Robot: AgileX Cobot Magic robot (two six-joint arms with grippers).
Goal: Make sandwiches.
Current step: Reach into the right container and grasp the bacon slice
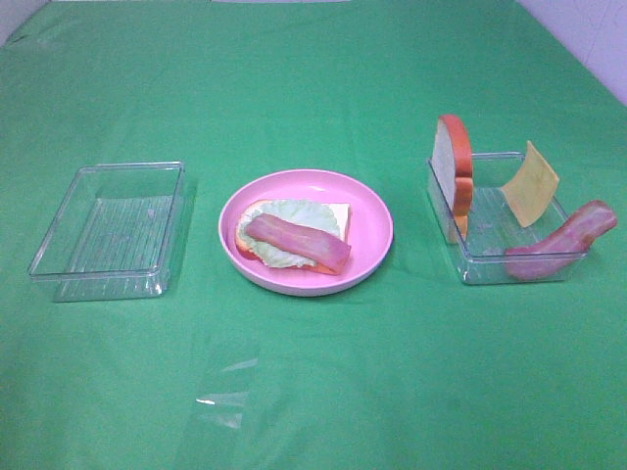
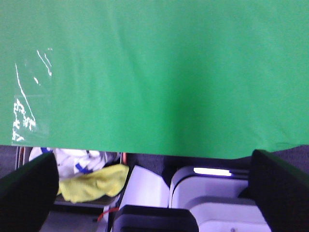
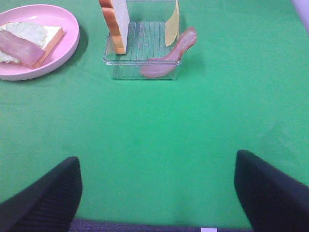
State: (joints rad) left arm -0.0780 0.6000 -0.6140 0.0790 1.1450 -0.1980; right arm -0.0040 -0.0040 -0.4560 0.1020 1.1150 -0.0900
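Both arms' jaws hang spread and empty, well apart from the plate (image 1: 377, 230) bearing bread (image 1: 338, 213), lettuce (image 1: 294, 211) and bacon (image 1: 299, 243). In the tray (image 1: 480, 266) right of the plate leans cheese (image 1: 530, 183), probably light, stiff and slick; pinch its upper edge.

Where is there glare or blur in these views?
Exterior high: sharp, white glare streaks on the green cloth in front of the pink plate. Left wrist: soft overall, similar streaks on the cloth. Right wrist: right gripper blurred up close, clear tray sharper.

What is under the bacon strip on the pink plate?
Under the bacon strip lies a lettuce leaf, on a bread slice on the pink plate. Anything else between those layers is covered.
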